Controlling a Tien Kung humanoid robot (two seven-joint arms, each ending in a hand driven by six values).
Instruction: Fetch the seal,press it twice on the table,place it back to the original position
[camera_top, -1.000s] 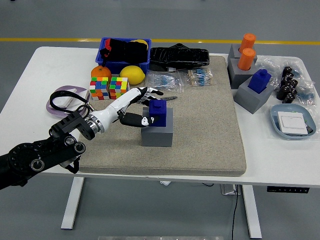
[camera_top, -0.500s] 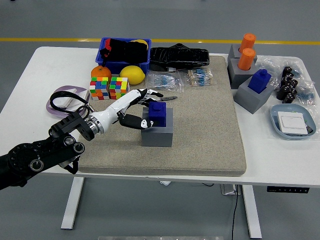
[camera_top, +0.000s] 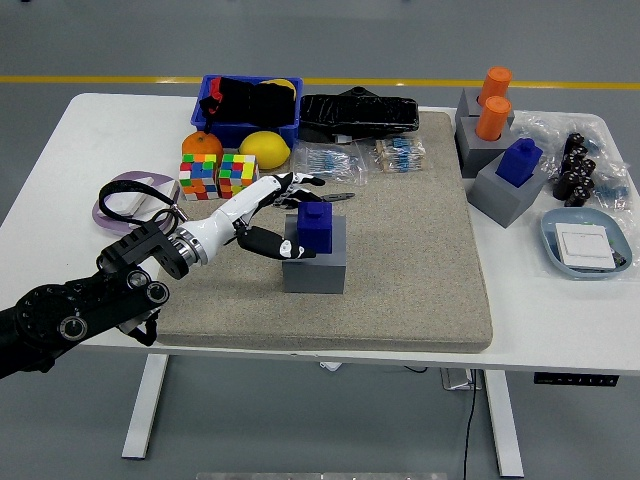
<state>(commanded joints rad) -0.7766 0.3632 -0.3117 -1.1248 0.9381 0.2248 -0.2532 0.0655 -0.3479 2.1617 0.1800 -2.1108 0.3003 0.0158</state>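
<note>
Change: left hand (camera_top: 268, 212) is opening slightly wider by the seal (camera_top: 315, 226); thumb now lying lower against the grey block (camera_top: 315, 262).
Fingers: spreading, holding nothing.
Seal: sitting atop block, mid-mat (camera_top: 420, 250).
Room: mat lying open rightward.

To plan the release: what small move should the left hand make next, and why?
Probably open the fingers of the left hand further and draw them back from the dark blue block-shaped seal. The seal stands upright in its grey square holder on the beige mat, and the spread fingers flank it without gripping.
</note>
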